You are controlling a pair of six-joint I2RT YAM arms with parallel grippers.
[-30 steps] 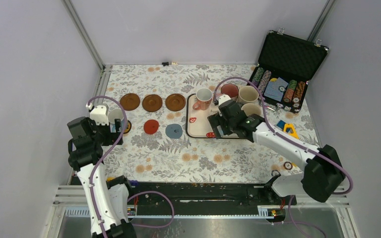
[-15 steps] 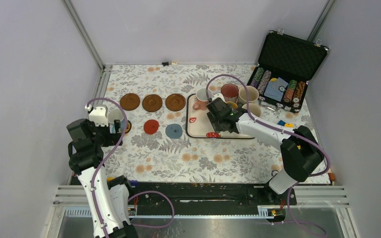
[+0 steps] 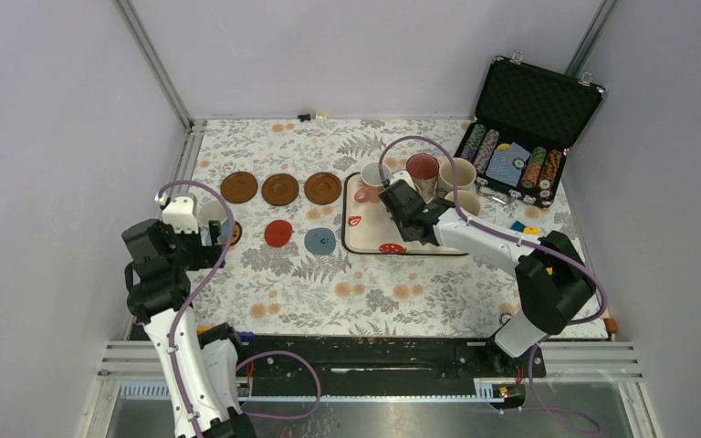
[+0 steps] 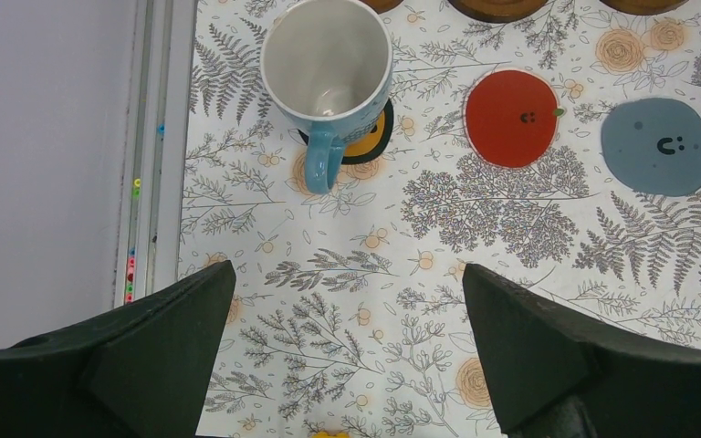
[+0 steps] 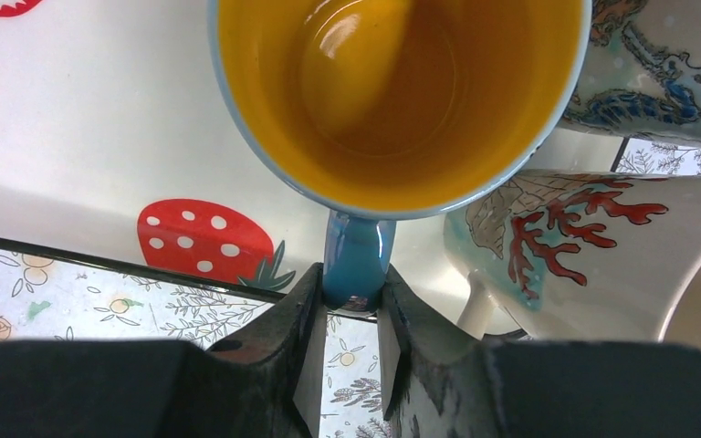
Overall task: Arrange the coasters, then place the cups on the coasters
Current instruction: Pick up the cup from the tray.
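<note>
A: Why are the right fingers (image 5: pixel 303 319) down at the tray (image 5: pixel 73 137)?
B: They're clamped on the handle (image 5: pixel 358 260) of the yellow-lined mug (image 5: pixel 392 91), which points to 6 o'clock in the wrist view: a clean hold for lifting it clear of its neighbours.
A: Bound where?
B: Probably the red coaster (image 4: pixel 511 119) or grey coaster (image 4: pixel 657 146), bare at 9 o'clock from the tray.
A: The left fingers (image 4: pixel 146 338)?
B: Spread wide, empty, above the surface (image 4: pixel 402 301); the light-blue mug (image 4: pixel 327 64) sits on its black coaster (image 4: pixel 374 141).

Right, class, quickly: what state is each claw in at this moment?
Left claw: open, holding nothing.
Right claw: closed on the blue mug, gripping it by its handle.
</note>
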